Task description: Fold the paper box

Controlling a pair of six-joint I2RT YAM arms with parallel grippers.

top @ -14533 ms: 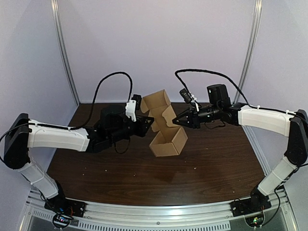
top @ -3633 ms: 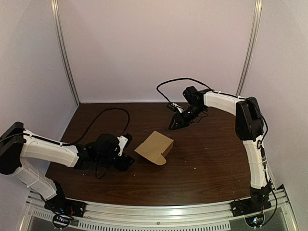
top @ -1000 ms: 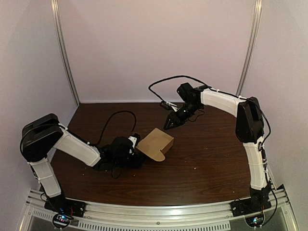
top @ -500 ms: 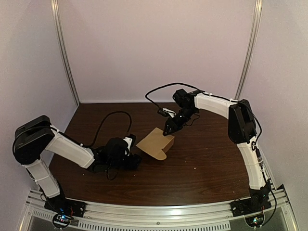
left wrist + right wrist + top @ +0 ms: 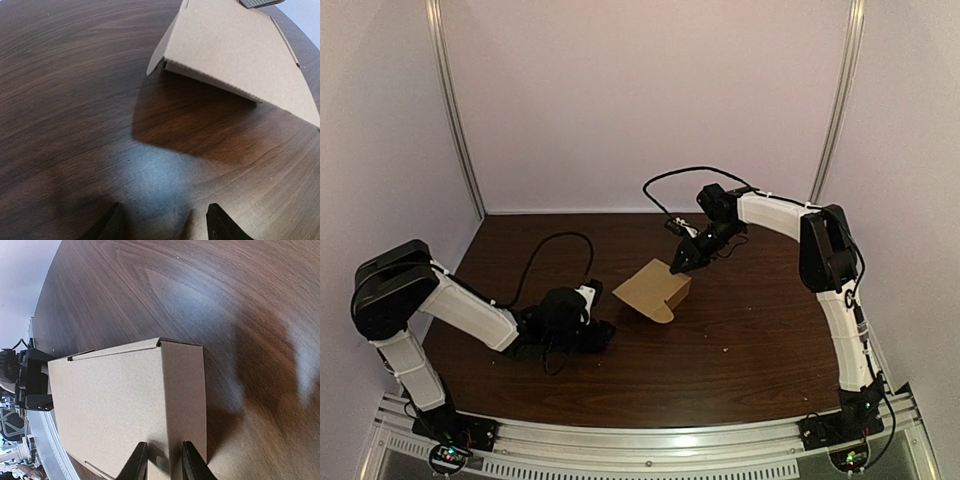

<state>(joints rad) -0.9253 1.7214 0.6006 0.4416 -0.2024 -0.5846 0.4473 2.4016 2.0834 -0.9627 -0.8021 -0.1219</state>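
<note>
Right tool (image 5: 677, 268) on box (image 5: 652, 288), wood table (image 5: 760, 335), lilac walls (image 5: 650, 100)

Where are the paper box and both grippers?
paper box (image 5: 655, 290): top external view, middle of upper panel.
left gripper (image 5: 166, 222): left wrist view, midway between fingertips.
right gripper (image 5: 164, 462): right wrist view, midway between fingertips.

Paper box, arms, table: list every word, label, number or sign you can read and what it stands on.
No readable text in any view.
paper box: plain brown cardboard, no print.
table: bare wood grain, no marks.
left arm, right arm: no lettering legible.
</note>
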